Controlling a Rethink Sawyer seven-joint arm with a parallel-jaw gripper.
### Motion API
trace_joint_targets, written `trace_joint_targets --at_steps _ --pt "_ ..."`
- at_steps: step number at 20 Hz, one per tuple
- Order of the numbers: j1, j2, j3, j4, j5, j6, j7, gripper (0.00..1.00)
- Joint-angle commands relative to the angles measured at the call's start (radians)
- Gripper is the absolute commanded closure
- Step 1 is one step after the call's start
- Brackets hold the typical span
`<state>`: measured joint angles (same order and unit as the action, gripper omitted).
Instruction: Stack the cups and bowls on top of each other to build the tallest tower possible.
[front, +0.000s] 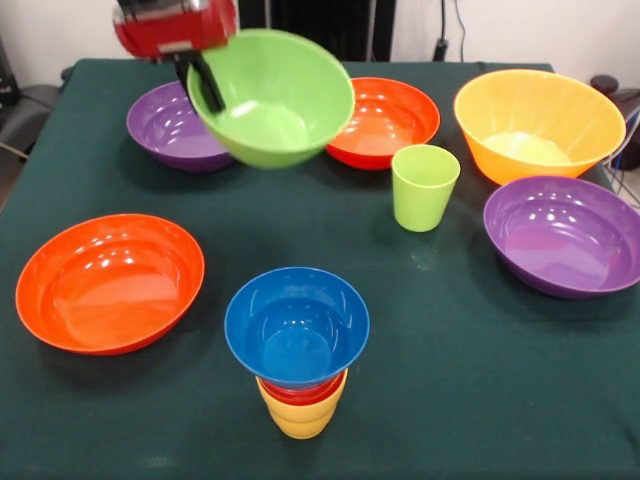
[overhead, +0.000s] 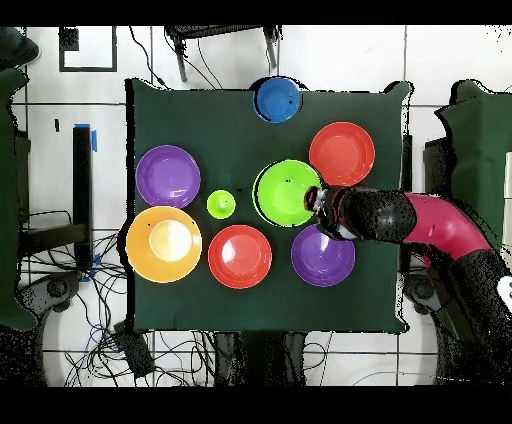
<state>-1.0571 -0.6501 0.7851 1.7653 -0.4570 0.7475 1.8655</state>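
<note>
My gripper is shut on the rim of the light green bowl and holds it tilted in the air above the table's middle. In the overhead view the gripper is at the green bowl's right edge. The tower stands at the near middle: yellow cup lowest, red cup in it, small blue bowl on top; only the blue bowl shows from overhead. The light green cup stands upright alone, also in the overhead view.
A purple bowl sits partly behind the held bowl, and a red-orange bowl beside it. The large orange bowl and a second purple bowl are at the right. Another red-orange bowl is at the near left.
</note>
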Motion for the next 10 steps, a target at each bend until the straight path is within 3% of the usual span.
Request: trace_joint_targets --at_steps 1,4,7,10 --pt "-0.019 -0.134 0.173 0.066 0.140 0.226 -0.212 1.00" --pt "-0.047 -0.150 0.268 0.062 0.208 0.244 -0.217 1.00" --pt "-0.015 -0.140 0.288 0.014 0.238 0.305 -0.208 1.00" --pt "0.022 -0.098 0.309 -0.030 0.265 0.305 -0.193 1.00"
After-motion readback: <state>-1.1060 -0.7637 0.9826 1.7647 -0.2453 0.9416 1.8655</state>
